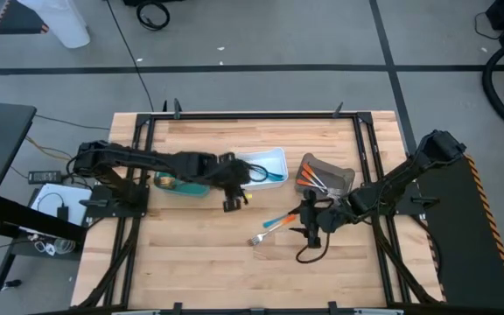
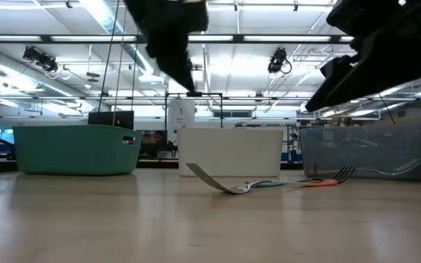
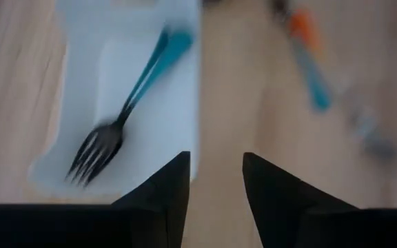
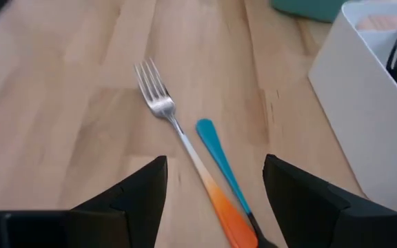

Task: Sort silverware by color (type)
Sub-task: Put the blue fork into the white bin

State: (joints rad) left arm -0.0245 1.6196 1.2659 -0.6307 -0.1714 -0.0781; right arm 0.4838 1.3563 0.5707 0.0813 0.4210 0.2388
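Right gripper point(image 4: 212, 182) hangs part open over the orange-handled fork point(image 4: 185, 141) and blue-handled piece point(image 4: 220, 162); next it drops and pinches one. Left gripper point(image 3: 216, 180), open and empty, hovers by the white bin point(image 3: 185, 89).

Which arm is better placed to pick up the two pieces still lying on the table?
The right arm. Its tool hangs open directly over the orange-handled fork and the blue-handled piece beside it. The left tool, also open, sits by the white bin, which already holds a blue-handled fork.

Bright overhead ceiling strips glare in low view; left wrist view motion-blurred.
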